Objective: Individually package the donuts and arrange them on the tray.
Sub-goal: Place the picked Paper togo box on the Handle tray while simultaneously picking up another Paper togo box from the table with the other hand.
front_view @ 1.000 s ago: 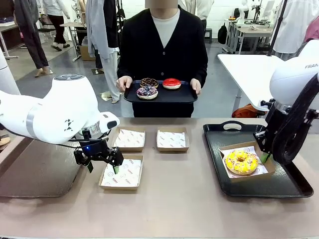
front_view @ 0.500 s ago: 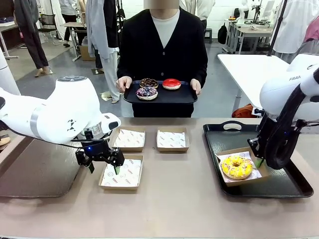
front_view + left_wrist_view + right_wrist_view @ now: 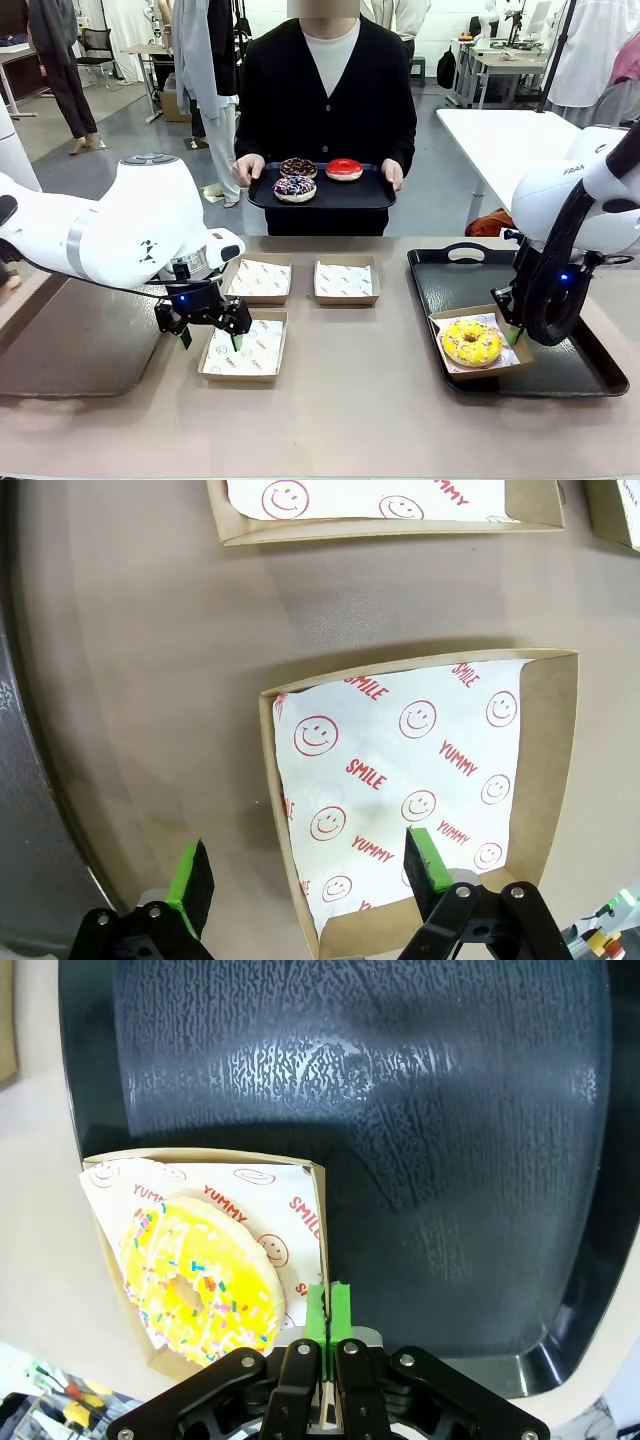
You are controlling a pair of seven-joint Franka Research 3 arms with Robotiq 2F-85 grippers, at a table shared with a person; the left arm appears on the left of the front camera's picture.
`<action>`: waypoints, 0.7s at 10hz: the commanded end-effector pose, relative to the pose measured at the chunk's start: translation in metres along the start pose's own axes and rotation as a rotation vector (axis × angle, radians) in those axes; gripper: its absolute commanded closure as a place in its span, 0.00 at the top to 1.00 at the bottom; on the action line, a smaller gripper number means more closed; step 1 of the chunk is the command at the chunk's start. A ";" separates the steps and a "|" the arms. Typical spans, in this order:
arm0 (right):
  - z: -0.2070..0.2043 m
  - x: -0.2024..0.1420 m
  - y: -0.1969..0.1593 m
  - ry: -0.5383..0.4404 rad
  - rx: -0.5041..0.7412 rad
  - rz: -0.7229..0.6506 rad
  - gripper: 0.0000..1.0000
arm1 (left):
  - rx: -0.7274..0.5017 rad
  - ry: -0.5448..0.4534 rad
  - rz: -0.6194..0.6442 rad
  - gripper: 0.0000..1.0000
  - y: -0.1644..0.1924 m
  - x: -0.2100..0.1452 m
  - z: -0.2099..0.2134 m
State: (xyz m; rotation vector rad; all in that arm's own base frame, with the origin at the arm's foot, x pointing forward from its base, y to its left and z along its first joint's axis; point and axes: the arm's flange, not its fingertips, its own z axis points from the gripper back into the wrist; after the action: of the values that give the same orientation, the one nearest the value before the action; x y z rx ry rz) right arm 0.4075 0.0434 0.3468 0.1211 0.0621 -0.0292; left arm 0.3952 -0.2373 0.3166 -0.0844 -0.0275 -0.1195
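The yellow sprinkled donut (image 3: 471, 342) (image 3: 200, 1280) lies in a paper-lined cardboard box (image 3: 519, 349) (image 3: 321, 1210) on the black tray (image 3: 450, 280) (image 3: 400, 1100) at the right. My right gripper (image 3: 515, 333) (image 3: 327, 1310) is shut on that box's side wall. A person at the far side holds a second dark tray (image 3: 330, 195) carrying the red donut (image 3: 344, 168) and two chocolate donuts (image 3: 298, 166) (image 3: 294, 186). Over an empty lined box (image 3: 245, 347) (image 3: 548, 780), my left gripper (image 3: 208, 338) (image 3: 307, 870) hangs open, straddling the box's wall.
Two more empty lined boxes (image 3: 260, 278) (image 3: 346, 280) sit side by side behind the near one. A dark tray (image 3: 70, 350) covers the table's left end. Bare tabletop lies between the boxes and the black tray.
My right gripper has lowered the box with the yellow donut onto the tray. The left gripper has barely moved.
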 end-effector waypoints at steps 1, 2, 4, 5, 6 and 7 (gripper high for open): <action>0.001 0.006 0.000 -0.011 0.040 0.015 0.01 | 0.026 -0.003 0.006 1.00 -0.003 0.006 -0.002; 0.001 0.005 -0.001 -0.007 0.043 0.018 0.01 | 0.021 -0.012 0.011 1.00 -0.004 0.007 -0.002; 0.000 0.005 -0.002 -0.004 0.045 0.030 0.61 | 0.001 -0.027 0.015 0.44 -0.004 0.009 0.000; 0.001 0.004 -0.002 -0.005 0.046 0.029 1.00 | -0.004 -0.026 0.018 0.43 -0.005 0.010 0.002; 0.001 0.003 -0.002 -0.004 0.048 0.028 1.00 | -0.004 -0.026 0.016 0.00 -0.006 0.009 0.003; 0.002 0.002 -0.003 -0.006 0.051 0.030 1.00 | -0.001 -0.027 0.014 0.39 -0.005 0.008 0.004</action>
State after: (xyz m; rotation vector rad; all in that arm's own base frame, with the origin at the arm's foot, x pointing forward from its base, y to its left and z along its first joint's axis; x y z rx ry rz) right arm 0.4082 0.0418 0.3474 0.1251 0.0596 -0.0168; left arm 0.4018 -0.2389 0.3218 -0.0936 -0.0416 -0.1157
